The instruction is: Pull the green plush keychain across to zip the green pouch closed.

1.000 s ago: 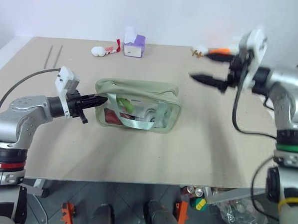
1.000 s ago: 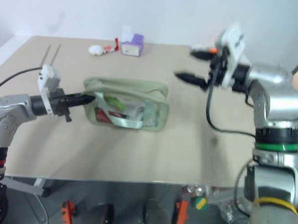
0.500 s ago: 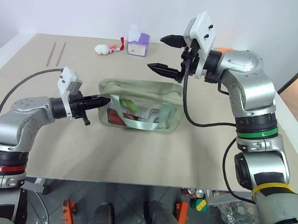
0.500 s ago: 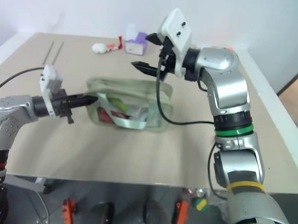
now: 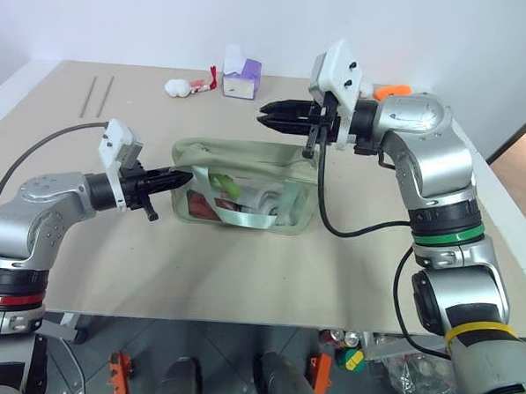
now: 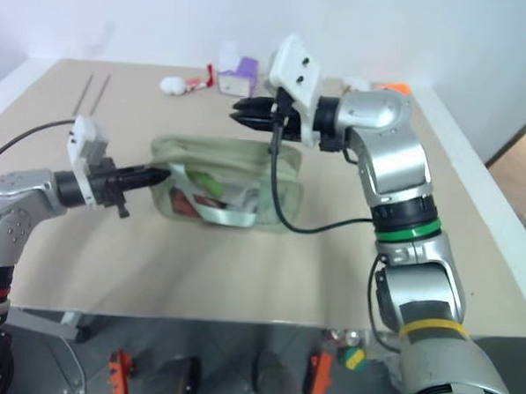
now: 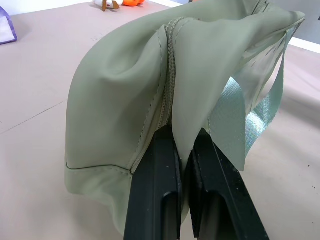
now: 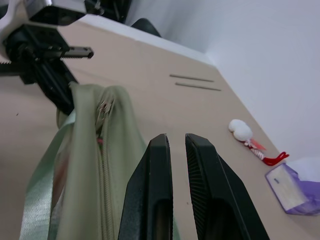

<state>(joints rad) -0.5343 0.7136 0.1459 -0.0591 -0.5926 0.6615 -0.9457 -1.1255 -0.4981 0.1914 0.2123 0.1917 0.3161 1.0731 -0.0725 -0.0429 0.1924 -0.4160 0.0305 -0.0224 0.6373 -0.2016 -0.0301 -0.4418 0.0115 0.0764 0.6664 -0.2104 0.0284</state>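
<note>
**Green pouch held at one end, other gripper hung above it**

Green pouch (image 5: pixel 243 185) lay on the table (image 5: pixel 242 266), right in front of the left gripper (image 5: pixel 181 177). That gripper was pinched shut on the pouch's end fabric. The right gripper (image 5: pixel 265 116) hung just above the pouch's top, its two fingers (image 8: pixel 155 190) nearly together and holding nothing. A bit of lime green (image 5: pixel 225 187) showed through the pouch's clear side.

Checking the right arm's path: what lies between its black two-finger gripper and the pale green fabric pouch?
Nothing: the right gripper hangs above the pale green pouch, bare gap in the left eye view.
</note>
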